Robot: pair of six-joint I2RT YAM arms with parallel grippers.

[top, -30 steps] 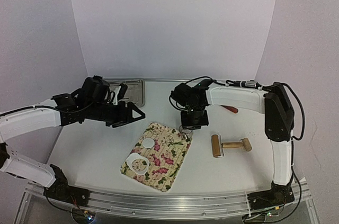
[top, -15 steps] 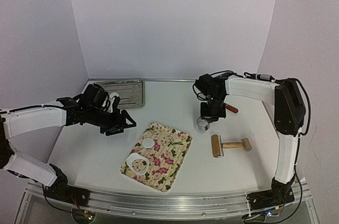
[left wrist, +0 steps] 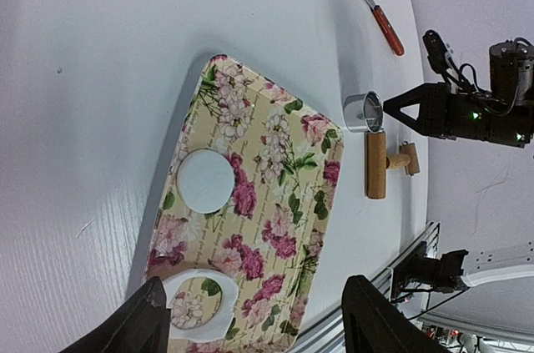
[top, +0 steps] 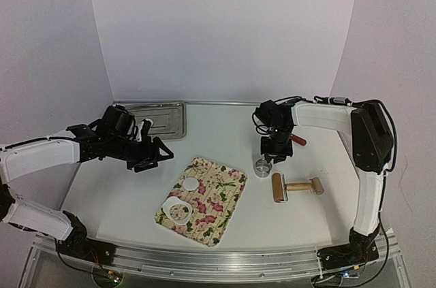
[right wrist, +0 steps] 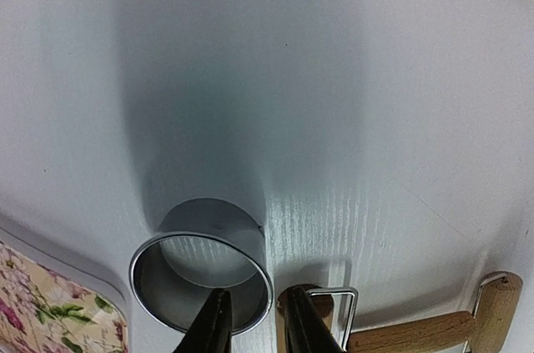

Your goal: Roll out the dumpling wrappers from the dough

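Dumpling wrapper [left wrist: 206, 181] lies on the floral mat [left wrist: 275, 161] below my wide-spread left gripper [left wrist: 254, 282], seen from its wrist; my right wrist view shows the right gripper [right wrist: 256, 290] narrowly parted astride the ring cutter [right wrist: 200, 221] wall.

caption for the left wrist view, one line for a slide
Round wrapper on the floral mat; right tool at the ring cutter, rolling pin alongside.

arms [top: 320, 114]: white links, black joints | cables [top: 300, 99]: black
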